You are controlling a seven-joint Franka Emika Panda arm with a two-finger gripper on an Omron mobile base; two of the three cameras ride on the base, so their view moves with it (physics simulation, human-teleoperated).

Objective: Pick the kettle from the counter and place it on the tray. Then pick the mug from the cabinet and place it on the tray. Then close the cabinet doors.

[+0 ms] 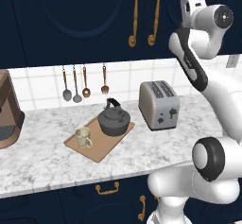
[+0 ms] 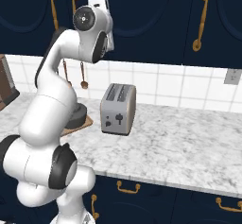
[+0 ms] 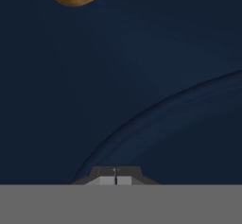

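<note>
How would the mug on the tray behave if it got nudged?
The mug looks small and light, so it would probably slide on the flat tray. Upright and squat, it seems unlikely to tip. It stands near the tray's edge, so it might slip off.

Dark grey kettle (image 1: 114, 121), light-brown tray (image 1: 101, 145)

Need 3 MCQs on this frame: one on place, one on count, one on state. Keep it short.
1. Where is the mug?
A. on the tray, beside the kettle
B. on top of the toaster
C. inside the cabinet

2. How many utensils hang on the tiled wall?
A. two
B. four
C. six

3. The cabinet doors are:
A. both open
B. one open
C. both shut

Answers:
1 A: the cup stands on the wooden board next to the kettle.
2 B: four hang in a row.
3 C: both panels sit flush, brass handles side by side.
</note>
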